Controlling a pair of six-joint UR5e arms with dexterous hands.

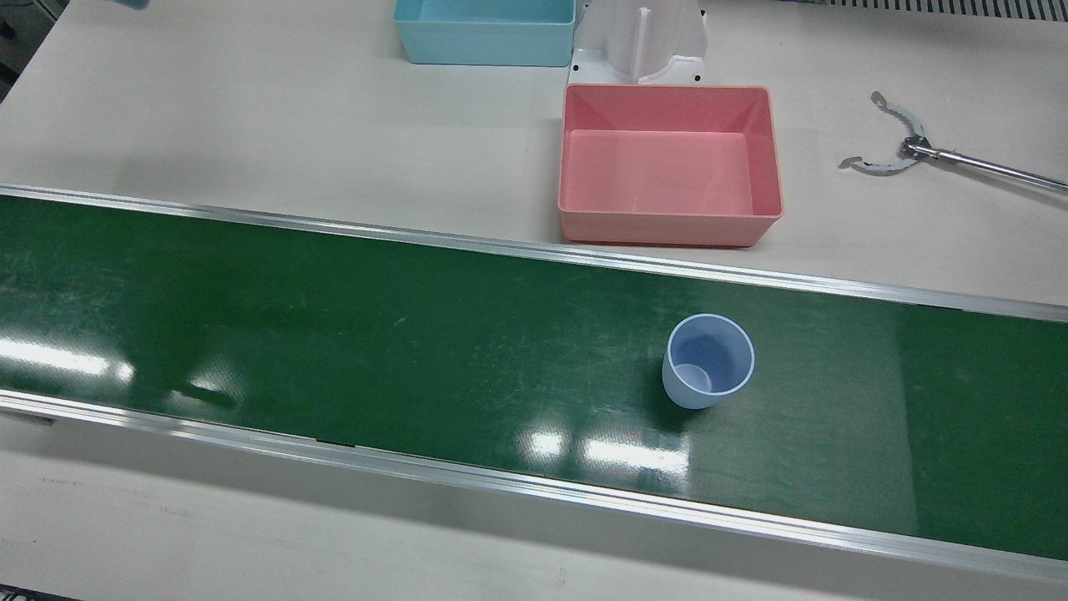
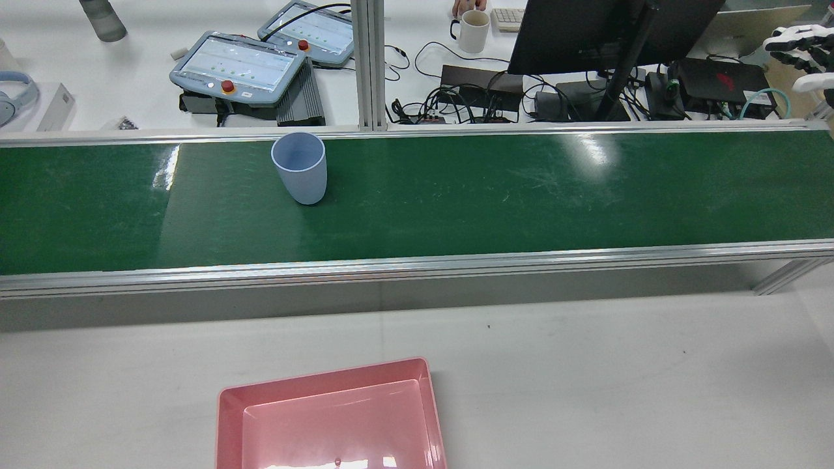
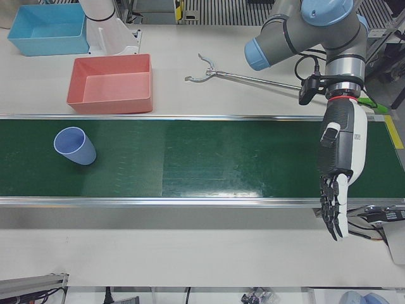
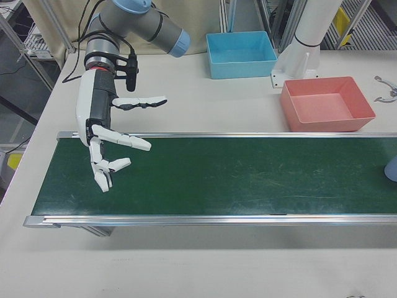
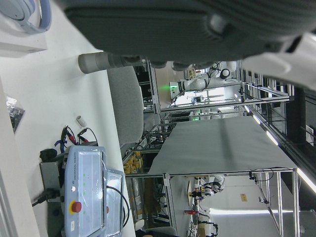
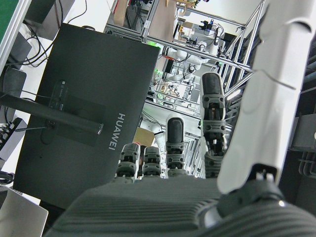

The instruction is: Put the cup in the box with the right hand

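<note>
While cup (image 1: 708, 361) stands upright on belt (image 1: 334, 334), blue bin (image 1: 484, 32) beside pink box (image 1: 670, 163).

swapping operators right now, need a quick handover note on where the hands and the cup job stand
Right hand: open, holding nothing, over the far end of the green belt, well away from the cup.
Left hand: open, holding nothing, hanging fingers down at the opposite end of the belt.
Cup: upright on the belt, on the stretch in front of the pink box, untouched.
Pink box: on the table beside the belt, nothing in it. A blue box sits further along the table.
Done: nothing yet.
Left: bring the right hand to the cup, grasp it, lift it, set it in the box.
</note>
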